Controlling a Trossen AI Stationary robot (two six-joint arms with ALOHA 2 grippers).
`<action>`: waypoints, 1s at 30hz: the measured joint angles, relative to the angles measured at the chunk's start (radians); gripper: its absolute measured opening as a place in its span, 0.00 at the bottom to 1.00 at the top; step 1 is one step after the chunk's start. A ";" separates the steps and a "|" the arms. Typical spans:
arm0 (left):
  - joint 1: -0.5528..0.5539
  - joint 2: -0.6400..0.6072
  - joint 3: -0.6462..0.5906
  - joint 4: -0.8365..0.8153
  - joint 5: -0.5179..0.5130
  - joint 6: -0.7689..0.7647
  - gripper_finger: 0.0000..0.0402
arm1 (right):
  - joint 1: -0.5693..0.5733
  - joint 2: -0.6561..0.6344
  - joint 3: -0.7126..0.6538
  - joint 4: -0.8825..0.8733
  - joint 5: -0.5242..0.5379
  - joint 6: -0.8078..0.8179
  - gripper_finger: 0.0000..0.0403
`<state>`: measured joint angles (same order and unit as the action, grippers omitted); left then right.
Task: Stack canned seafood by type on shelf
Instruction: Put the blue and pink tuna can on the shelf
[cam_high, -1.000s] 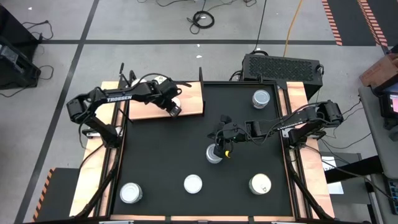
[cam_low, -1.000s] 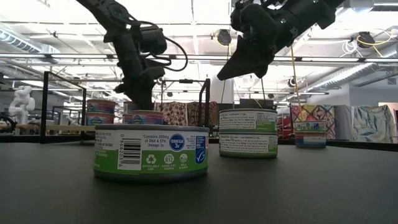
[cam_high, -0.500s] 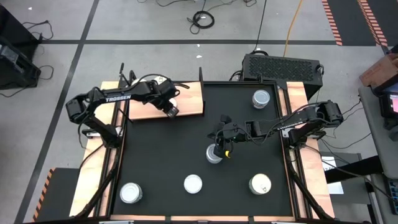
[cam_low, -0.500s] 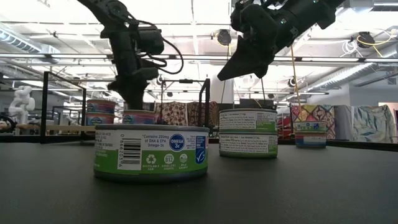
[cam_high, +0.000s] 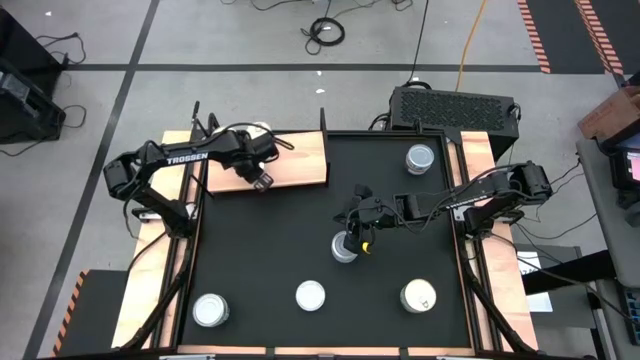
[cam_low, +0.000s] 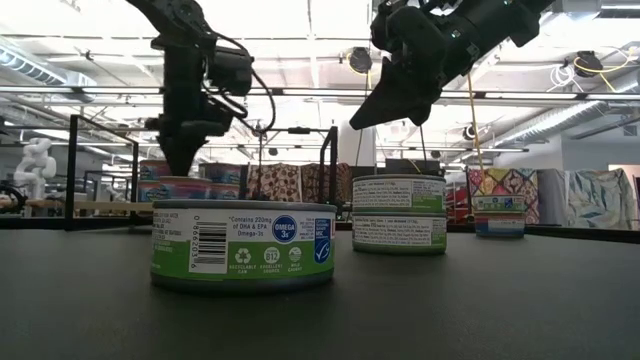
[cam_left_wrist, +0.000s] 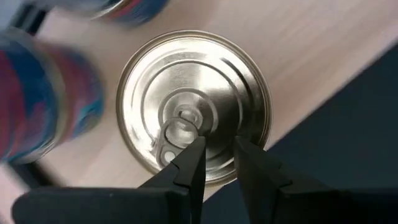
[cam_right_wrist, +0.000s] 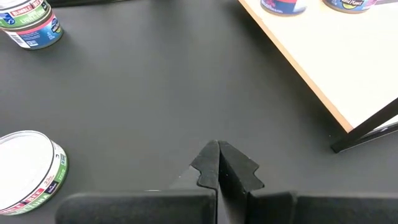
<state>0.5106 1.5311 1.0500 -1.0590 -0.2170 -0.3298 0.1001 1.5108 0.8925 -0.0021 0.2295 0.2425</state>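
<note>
Up at ten o'clock on the table, the left gripper hangs over the near edge of the shelf, fingers pointing down. Its wrist view looks straight onto a gold-topped tin standing on the wood, the pull-tab just above the fingertips; the fingers stand a narrow gap apart and grip nothing. Two more tins with red-and-blue labels sit just beside it on the shelf.

Near the table's centre, the right gripper hovers over a stack of two green-labelled tins, its fingers pressed together and empty.

Other tins lie on the black mat: two stacked at one o'clock, two stacked at seven, a white-topped one at six, and one at five.
</note>
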 joint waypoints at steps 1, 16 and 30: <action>0.000 0.001 -0.001 -0.017 -0.015 -0.003 0.22 | 0.000 0.000 0.000 0.000 0.000 0.002 0.00; 0.001 0.006 -0.007 -0.201 -0.085 -0.058 0.22 | 0.000 0.000 0.000 0.000 0.000 0.007 0.00; 0.001 0.006 -0.009 -0.269 -0.114 -0.078 0.22 | 0.013 0.000 0.000 0.000 0.000 0.006 0.00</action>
<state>0.5117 1.5375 1.0409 -1.3276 -0.3313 -0.4080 0.1132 1.5108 0.8925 -0.0021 0.2295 0.2489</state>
